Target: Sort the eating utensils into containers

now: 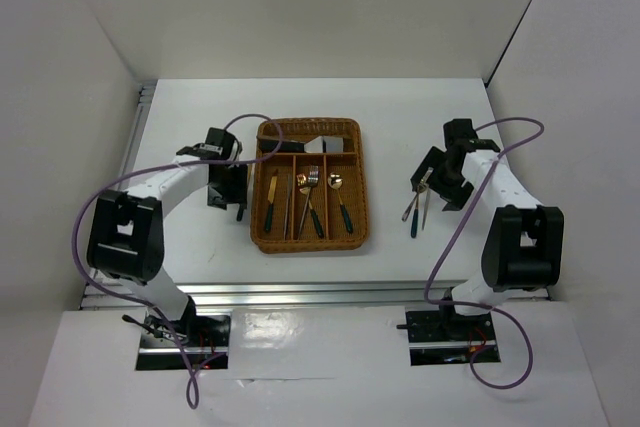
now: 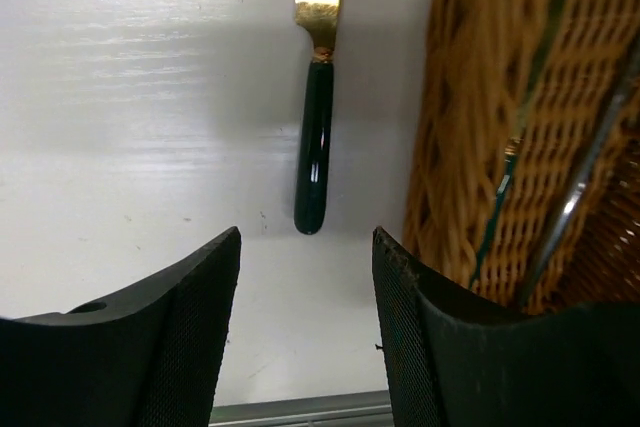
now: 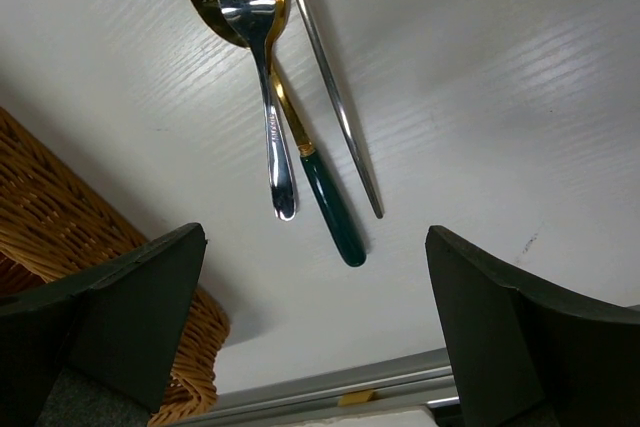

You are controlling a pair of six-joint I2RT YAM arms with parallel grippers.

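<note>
Left wrist: left gripper (image 2: 306,239) gapes empty, facing the gold-headed utensil (image 2: 314,157) beside the wicker tray (image 2: 470,97); I'd centre on its green handle, drop, then pinch.

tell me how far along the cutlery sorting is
Done: several pieces already lie in the wicker tray, including the wide server. In hand: nothing; the left gripper and right gripper are open and empty. Left: a gold-headed piece on the table beside the tray, plus a fork, spoon and slim silver piece under the right gripper.
</note>
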